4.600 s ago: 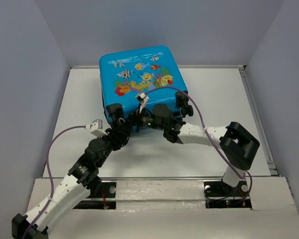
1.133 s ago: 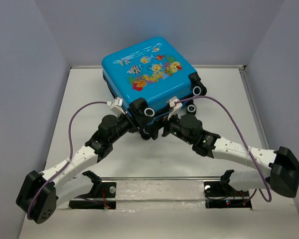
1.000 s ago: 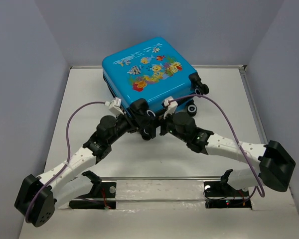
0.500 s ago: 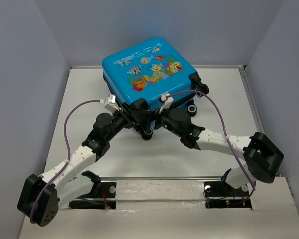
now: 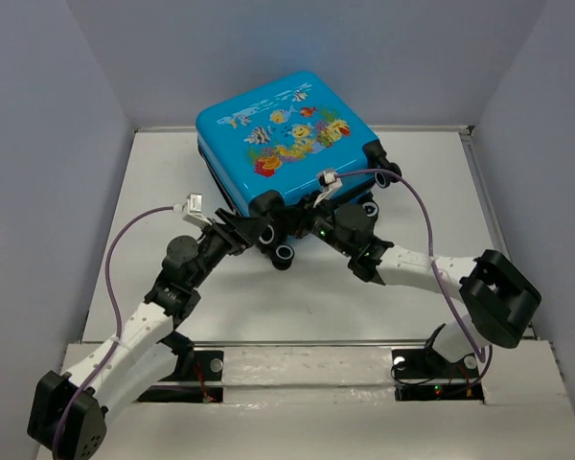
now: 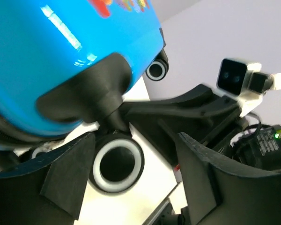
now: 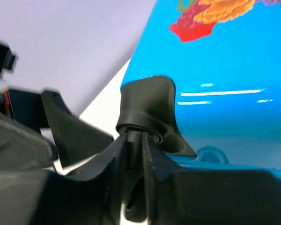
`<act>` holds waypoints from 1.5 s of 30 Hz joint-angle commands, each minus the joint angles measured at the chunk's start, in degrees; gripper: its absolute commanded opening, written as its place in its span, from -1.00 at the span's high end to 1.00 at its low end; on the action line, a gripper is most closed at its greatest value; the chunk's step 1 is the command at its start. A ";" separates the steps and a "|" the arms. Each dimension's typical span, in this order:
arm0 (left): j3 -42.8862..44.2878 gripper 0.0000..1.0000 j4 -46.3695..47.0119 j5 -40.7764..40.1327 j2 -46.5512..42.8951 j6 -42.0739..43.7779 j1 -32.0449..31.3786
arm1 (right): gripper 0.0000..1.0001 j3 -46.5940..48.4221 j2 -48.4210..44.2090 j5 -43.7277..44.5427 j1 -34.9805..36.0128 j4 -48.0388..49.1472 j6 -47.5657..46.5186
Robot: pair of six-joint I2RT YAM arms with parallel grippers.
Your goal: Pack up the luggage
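**Overhead view:** the luggage (image 5: pixel 283 134) lies fish-print face up, directly ahead of both grippers, with its near corner pointing at them. The left gripper (image 5: pixel 250 230) meets that corner from its left and the right gripper (image 5: pixel 305 230) from its right. The two heads stand close together with the caster wheel (image 5: pixel 266 233) between them. Neither set of jaws can be read from up here.

**Left wrist view:** the fingers (image 6: pixel 68 173) are spread wide and hold nothing. The black-and-white wheel sits between them, touching neither. Its black housing (image 6: pixel 91 89) and the blue shell rise above and ahead of the tips. A finger of the other arm reaches in from the right and ends at the stem just past the wheel.

**Right wrist view:** the fingers (image 7: pixel 160 161) are drawn nearly together, nipping the caster wheel at its stem, right beneath the housing. Blue shell fills the space above and to the right of them.

**Risks, as I judge them:**
- The pinch is narrow and sits on a swivelling part, so a pull could turn the caster and let it slide out.
- The same pull could drag the whole case across the table (image 5: pixel 441 172) instead of moving it as intended.
- The corner is crowded, so if the left fingers close now they could clamp the right arm's finger rather than the wheel
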 commanded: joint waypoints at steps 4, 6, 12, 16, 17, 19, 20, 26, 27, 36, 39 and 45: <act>-11.27 -0.36 -2.79 -4.16 -8.01 -0.27 0.01 | -0.08 0.71 -2.30 -0.67 -1.03 -0.35 -0.24; -12.69 -0.35 -2.62 -3.81 -7.66 -0.10 0.10 | -0.67 1.25 -3.00 -2.43 -1.03 -4.48 -1.56; -13.14 -0.34 -5.25 -4.77 -10.11 1.39 0.10 | -0.92 6.43 -4.67 -2.61 -1.03 -23.37 -7.10; -14.45 -0.34 -7.71 -5.65 -13.63 1.66 0.10 | -0.93 8.98 -4.32 -1.91 -1.03 -32.59 -10.18; -14.72 -0.34 -7.80 -5.65 -13.72 1.66 0.10 | -0.93 9.94 -3.97 -1.73 -1.03 -33.84 -10.45; -15.16 -0.34 -7.80 -5.48 -13.72 1.31 0.10 | -0.93 12.75 -2.66 -1.12 -1.03 -35.95 -11.23; -15.42 -0.34 -7.80 -5.39 -13.46 1.31 0.10 | -0.93 14.07 -2.04 -0.33 -0.51 -38.92 -12.28; -15.25 -0.33 -7.46 -5.30 -11.88 2.19 0.10 | -0.89 26.55 5.08 7.04 2.04 -53.78 -17.82; -15.34 -0.32 -7.19 -5.30 -11.79 2.19 0.10 | -0.89 27.69 5.87 7.58 2.05 -55.28 -18.09; -15.16 -0.28 -3.41 -4.25 -7.84 2.98 0.01 | -0.67 38.42 13.87 19.61 5.91 -68.30 -22.13; -14.72 -0.24 -1.57 -3.55 -5.91 3.06 0.01 | -0.15 41.84 15.71 25.41 7.84 -70.58 -23.89; -11.48 -0.08 1.07 -6.95 0.23 5.43 -2.44 | 0.72 48.00 19.32 38.94 11.45 -76.12 -28.29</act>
